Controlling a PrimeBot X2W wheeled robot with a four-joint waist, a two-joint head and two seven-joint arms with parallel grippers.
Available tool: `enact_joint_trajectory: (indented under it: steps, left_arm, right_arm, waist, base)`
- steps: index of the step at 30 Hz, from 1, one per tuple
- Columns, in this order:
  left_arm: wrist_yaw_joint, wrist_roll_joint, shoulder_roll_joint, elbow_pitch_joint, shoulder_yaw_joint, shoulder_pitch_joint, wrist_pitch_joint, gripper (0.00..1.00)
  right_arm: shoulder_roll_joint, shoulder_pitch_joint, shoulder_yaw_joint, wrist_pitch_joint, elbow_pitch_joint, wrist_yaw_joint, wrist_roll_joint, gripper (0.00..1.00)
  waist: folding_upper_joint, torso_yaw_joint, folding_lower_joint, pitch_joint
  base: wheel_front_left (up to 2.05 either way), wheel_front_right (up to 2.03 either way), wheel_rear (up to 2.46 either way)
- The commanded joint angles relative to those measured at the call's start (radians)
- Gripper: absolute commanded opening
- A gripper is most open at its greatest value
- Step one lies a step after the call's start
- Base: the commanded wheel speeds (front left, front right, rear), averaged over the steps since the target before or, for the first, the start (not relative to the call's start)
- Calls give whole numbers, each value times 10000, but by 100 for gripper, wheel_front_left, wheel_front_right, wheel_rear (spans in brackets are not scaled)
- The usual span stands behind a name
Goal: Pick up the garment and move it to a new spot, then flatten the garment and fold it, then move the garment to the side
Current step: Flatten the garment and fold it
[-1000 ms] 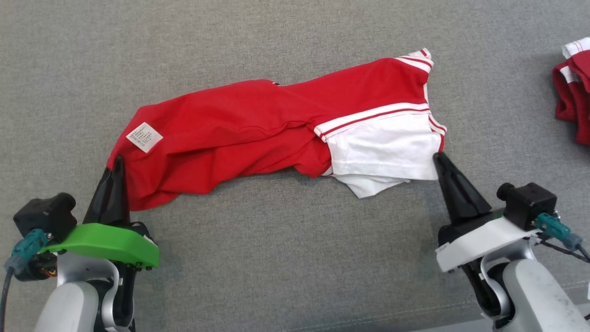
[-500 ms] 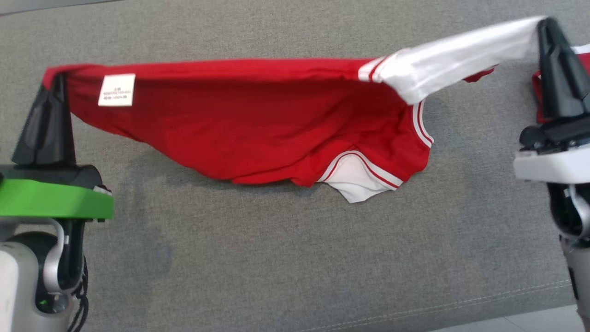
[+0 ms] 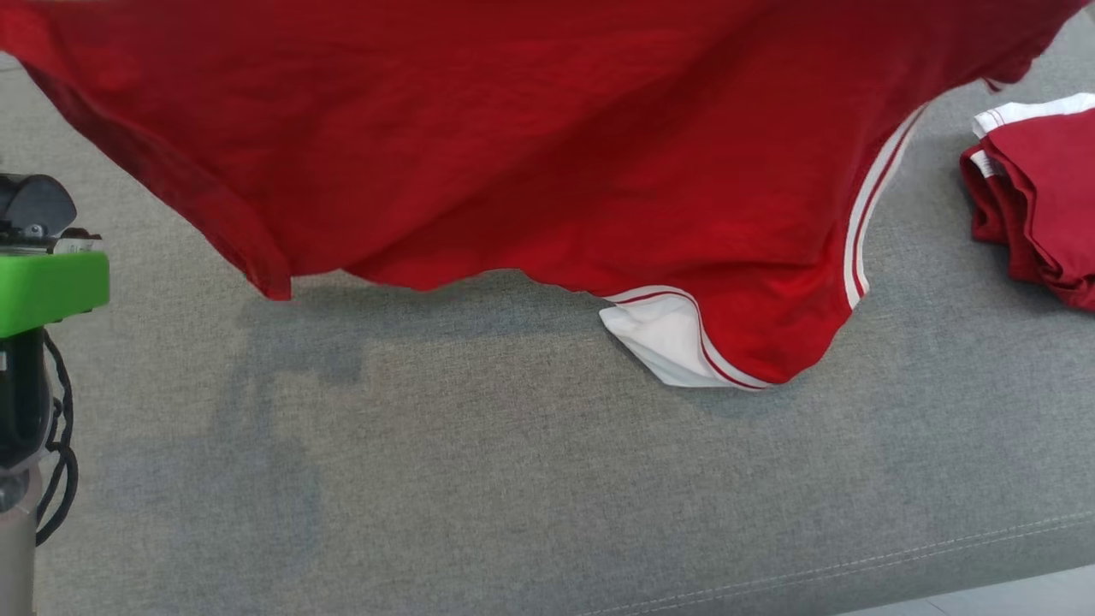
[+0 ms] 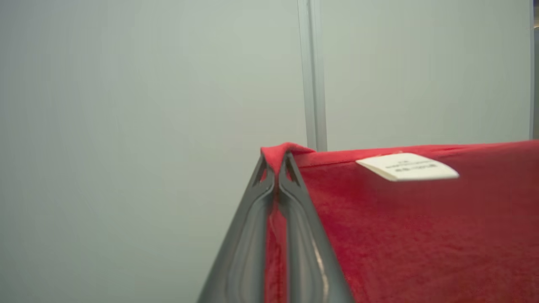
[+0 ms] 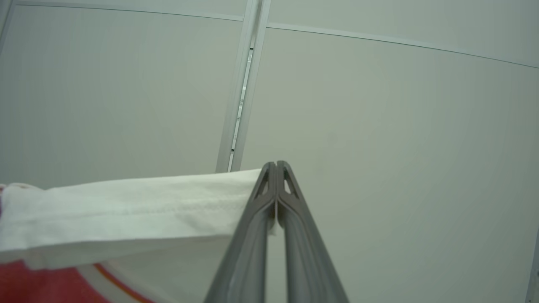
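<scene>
- The garment, a red shirt with white, red-striped trim, hangs spread across the upper part of the head view, raised above the grey upholstered surface.
- Its lowest part, a white sleeve, droops towards that surface; whether it touches cannot be told.
- The left gripper has its two dark fingers pressed together on a red corner of the garment. A small fold of cloth pokes out over the fingertips.
- From this grip the red cloth runs off to the right of the left wrist view, bearing a white label near the fingers.
- The right gripper is likewise clamped on the garment, on the edge of a white part that stretches away to the left of the right wrist view. Red cloth shows at that view's lower left corner.
- The green wrist housing of the left arm stands at the left edge of the head view, below the garment's left hem.
- A pile of dark red clothing lies on the surface at the right edge, apart from the garment.
- Pale wall panels form the background behind both grippers.
</scene>
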State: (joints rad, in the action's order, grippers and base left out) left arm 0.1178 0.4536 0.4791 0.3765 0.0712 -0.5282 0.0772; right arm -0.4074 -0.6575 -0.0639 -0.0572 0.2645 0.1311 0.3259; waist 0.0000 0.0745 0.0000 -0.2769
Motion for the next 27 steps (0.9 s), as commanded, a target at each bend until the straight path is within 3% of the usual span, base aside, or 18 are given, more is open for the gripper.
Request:
enact_joint_trajectory:
  steps: [1,10,18,22,27]
  left_arm:
    - [-43,98,-79,-19,43,-159,-51,0]
    - [-485,208,-398,-924,658,-1441,-272,0]
    - [-1393,333,-1329,-3870,1328,-4432,-1387,0]
    - [-1675,96,-1716,-5666,1482,-6237,-2171,0]
    - [-1798,-61,-1953,-7828,1465,-8026,-2888,0]
  right_arm:
    - [-66,-63,-10,46,-114,-8,94,0]
    - [-356,-944,390,6,-1247,-8,340,0]
    - [-488,-3737,1252,-326,-3033,-8,688,0]
    - [-161,-5621,1792,-916,-4521,-7,752,0]
    - [691,-7820,2011,-1781,-6678,-7,815,0]
  waist:
    - [0,-27,0,15]
    - [0,-202,0,-450]
    - [0,-611,0,-1249]
    - [0,-714,0,-1517]
    - [0,-670,0,-1641]
  base:
    - [0,0,0]
    - [0,0,0]
    - [0,0,0]
    - [0,0,0]
    - [0,0,0]
